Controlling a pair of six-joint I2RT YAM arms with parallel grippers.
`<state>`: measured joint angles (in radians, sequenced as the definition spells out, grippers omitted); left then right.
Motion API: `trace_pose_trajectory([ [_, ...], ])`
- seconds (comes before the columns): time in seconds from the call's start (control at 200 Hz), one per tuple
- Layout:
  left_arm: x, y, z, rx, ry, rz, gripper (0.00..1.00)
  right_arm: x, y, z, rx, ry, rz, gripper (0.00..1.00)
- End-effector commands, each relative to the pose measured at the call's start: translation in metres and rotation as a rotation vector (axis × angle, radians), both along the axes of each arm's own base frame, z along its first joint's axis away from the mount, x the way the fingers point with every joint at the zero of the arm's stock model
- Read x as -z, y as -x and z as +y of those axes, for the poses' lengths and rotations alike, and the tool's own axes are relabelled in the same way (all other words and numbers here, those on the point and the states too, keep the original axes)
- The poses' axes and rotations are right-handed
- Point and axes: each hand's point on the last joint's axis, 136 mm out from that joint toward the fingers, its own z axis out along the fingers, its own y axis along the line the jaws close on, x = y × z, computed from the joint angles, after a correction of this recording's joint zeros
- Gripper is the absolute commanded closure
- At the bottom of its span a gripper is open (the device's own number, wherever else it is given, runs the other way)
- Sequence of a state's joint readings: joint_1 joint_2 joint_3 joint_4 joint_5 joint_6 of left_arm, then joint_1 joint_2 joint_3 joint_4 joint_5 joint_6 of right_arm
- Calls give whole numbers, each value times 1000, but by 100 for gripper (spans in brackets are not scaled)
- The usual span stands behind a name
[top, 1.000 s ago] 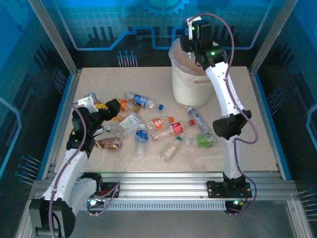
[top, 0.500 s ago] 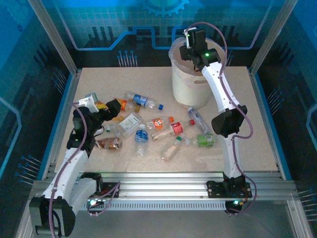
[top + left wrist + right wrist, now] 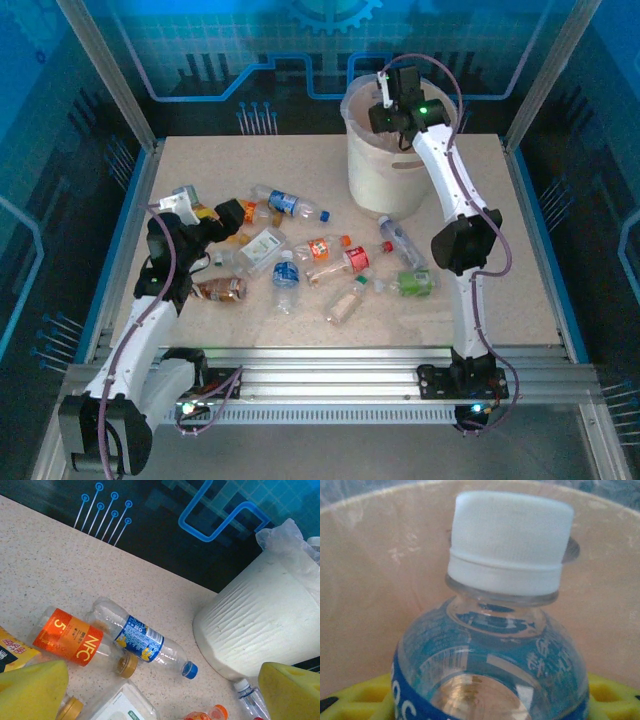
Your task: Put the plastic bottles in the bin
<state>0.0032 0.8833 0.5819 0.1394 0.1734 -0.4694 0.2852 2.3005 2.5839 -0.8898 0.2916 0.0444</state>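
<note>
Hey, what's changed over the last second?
The right gripper sank from above the bin down into its mouth, still clamped on a white-capped bottle. The left gripper stayed open and still over the table, and the loose bottles didn't move.

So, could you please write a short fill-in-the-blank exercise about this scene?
The right tool grips a clear blue-labelled plastic bottle whose cap is ___.
The left tool stands wide ___.
The clear bottle with a blue-and-yellow label, lying on the speckled table, has a ___ cap.
Missing words: white; open; blue.
</note>
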Motion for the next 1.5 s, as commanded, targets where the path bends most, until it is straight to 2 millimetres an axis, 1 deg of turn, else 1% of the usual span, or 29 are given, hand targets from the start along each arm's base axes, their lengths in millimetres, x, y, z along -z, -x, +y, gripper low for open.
trace_pose_trajectory([
  [0.0,-14,0,-1,8,-22,-30,1,25,0,-11,2,-11,76,56],
  [0.085,-13,1,-1,7,-23,-28,1,36,1,-14,-1,-5,101,53],
  [0.22,-15,1,-1,6,-28,-32,1,49,2,-14,-7,2,131,44],
  [0.34,-15,2,-1,5,-29,-30,1,50,2,-13,-10,0,135,37],
  [0.345,-15,2,-1,5,-29,-30,1,58,1,-12,-10,2,147,36],
  [0.355,-15,3,-1,5,-27,-29,1,63,0,-12,-9,4,156,36],
  [0.385,-15,3,-1,5,-28,-28,1,67,-1,-13,-8,5,162,34],
  [0.485,-14,3,-1,7,-29,-23,1,70,-2,-13,-8,5,170,25],
  [0.62,-15,4,-1,6,-34,-22,1,66,-2,-14,-2,-1,164,14],
  [0.68,-17,4,0,4,-36,-25,1,60,-2,-14,1,-8,156,8],
  [0.785,-18,3,0,1,-35,-27,1,42,-1,-15,8,-22,121,0],
  [0.915,-19,2,2,-10,-25,-9,1,14,3,-18,21,-36,76,0],
  [0.956,-19,2,1,-4,-25,-3,1,13,4,-18,26,-38,75,0],
  [0.966,-20,2,0,-3,-25,-2,1,0,7,-19,28,-44,54,0],
  [0.991,-21,3,-1,3,-25,-1,1,-11,11,-21,33,-49,34,0],
  [1.081,-24,4,-5,23,-31,5,1,-31,20,-25,54,-58,5,0],
  [1.151,-28,5,-11,42,-40,8,1,-49,30,-30,77,-66,-16,0],
  [1.241,-32,8,-25,88,-56,12,1,-68,44,-36,105,-79,-34,0],
  [1.366,-31,15,-54,179,-122,44,1,-87,67,-45,151,-96,-42,0],
  [1.496,-20,29,-91,303,-210,107,1,-91,94,-50,176,-101,-17,0],
])
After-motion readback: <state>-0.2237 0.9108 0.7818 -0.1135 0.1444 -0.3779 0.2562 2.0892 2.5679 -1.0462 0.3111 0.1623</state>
